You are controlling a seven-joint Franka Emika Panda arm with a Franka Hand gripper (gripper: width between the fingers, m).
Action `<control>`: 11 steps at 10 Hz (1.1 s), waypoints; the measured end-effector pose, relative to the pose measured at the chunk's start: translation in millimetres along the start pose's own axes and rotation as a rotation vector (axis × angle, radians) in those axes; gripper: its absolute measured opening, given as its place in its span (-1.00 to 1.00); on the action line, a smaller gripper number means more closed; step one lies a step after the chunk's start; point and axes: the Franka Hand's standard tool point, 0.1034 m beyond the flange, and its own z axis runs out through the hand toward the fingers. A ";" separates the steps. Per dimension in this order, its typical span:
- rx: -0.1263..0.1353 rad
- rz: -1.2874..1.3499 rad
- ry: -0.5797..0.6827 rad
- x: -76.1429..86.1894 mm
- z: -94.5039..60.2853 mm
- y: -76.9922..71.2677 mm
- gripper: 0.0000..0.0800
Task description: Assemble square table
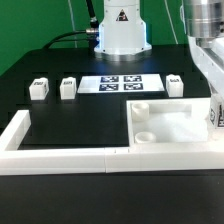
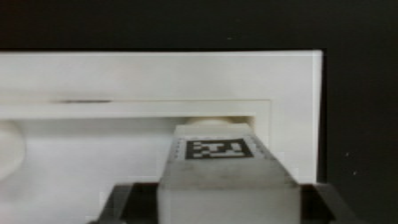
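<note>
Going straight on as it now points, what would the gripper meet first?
Probably the large white plastic square slab, reached first by the small white tagged block the gripper holds.

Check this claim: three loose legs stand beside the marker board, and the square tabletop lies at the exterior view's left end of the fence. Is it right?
Not quite. The exterior view shows the square tabletop at its right end of the fence, not the left. The three loose legs beside the marker board are correct.
</note>
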 end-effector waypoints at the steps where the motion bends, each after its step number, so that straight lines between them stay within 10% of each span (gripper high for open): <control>1: 0.001 0.022 -0.003 0.7 -0.2 -0.3 -0.27; 8: 0.016 0.311 -0.008 -0.7 -0.8 -2.2 -0.27; 11: 0.014 0.299 -0.008 -1.5 -0.1 -1.5 0.30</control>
